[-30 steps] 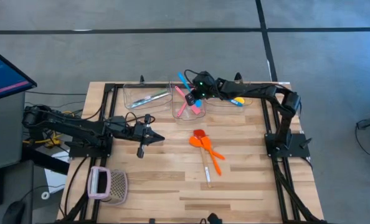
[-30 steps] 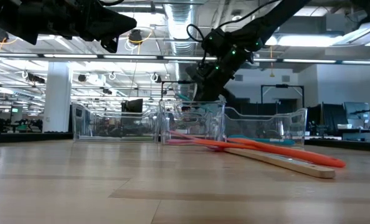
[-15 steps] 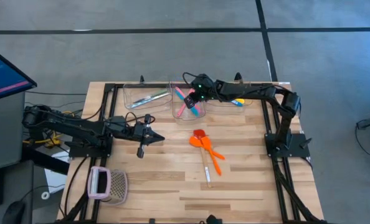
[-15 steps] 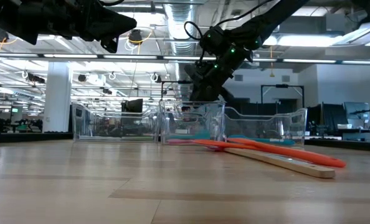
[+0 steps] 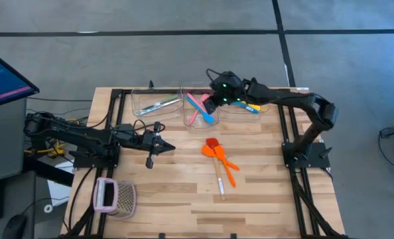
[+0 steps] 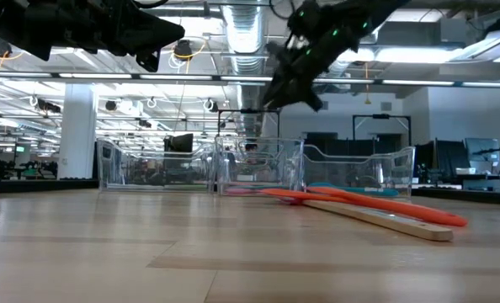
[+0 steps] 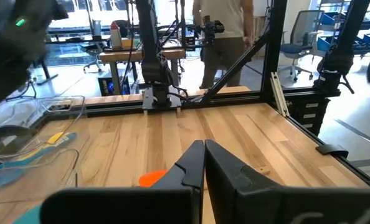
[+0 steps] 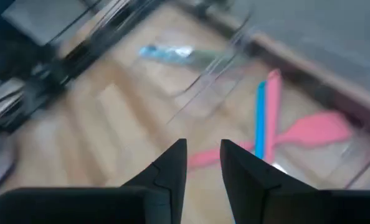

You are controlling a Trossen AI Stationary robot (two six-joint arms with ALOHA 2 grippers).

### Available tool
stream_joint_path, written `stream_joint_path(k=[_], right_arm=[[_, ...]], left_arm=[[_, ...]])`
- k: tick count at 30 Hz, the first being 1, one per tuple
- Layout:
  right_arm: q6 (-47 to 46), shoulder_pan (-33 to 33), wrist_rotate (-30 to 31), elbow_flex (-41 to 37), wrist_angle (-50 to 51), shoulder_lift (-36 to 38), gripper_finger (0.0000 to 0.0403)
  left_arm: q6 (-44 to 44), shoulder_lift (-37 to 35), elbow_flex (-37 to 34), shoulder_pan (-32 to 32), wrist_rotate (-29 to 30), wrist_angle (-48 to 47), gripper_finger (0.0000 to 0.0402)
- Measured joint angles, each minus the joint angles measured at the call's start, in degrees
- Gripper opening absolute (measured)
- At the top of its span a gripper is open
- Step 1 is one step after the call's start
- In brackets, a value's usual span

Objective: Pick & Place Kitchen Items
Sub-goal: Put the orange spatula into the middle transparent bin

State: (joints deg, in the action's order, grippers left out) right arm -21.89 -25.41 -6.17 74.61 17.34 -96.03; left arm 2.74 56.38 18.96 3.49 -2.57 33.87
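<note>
Three clear bins stand in a row at the table's far side. The middle bin (image 5: 188, 119) holds a blue spoon (image 5: 204, 113) and pink spoons (image 8: 309, 130). My right gripper (image 5: 211, 105) hovers above that bin, open, with nothing between its fingers (image 8: 172, 163). The left bin holds teal-handled cutlery (image 5: 158, 104). Orange spoons (image 5: 218, 158) and a red-headed spatula (image 5: 212, 142) with a wooden handle lie flat on the table's middle. My left gripper (image 5: 170, 147) waits shut above the table's left half, pointing level toward the right edge.
The right bin (image 5: 266, 111) holds a yellow and a blue utensil. A pink-and-white mesh basket (image 5: 114, 197) stands near the front left corner. A dark frame runs along the table's left, far and right sides. A monitor stands off the left edge.
My right gripper has let go of the blue spoon, which stuck up from its fingers and now lies in the middle bin. The gripper has then risen and drawn back toward the table's right edge, tipping less steeply down.
</note>
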Motion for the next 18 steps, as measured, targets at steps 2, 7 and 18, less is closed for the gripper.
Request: stream_joint_path(k=[2, 7, 18], right_arm=[[1.4, 1.1, -1.4, 0.0, 5.0, 2.5, 0.0088], [10.4, 6.4, -1.4, 0.0, 19.5, 7.9, 0.0075], [8.9, 23.8, 1.6, 0.0, 32.9, 9.1, 0.0067]], left_arm=[[0.0, 0.0, 0.0, 0.0, 0.0, 0.0, 0.0002], [0.0, 0.0, 0.0, 0.0, 0.0, 0.0, 0.0002], [0.0, 0.0, 0.0, 0.0, 0.0, 0.0, 0.0002]])
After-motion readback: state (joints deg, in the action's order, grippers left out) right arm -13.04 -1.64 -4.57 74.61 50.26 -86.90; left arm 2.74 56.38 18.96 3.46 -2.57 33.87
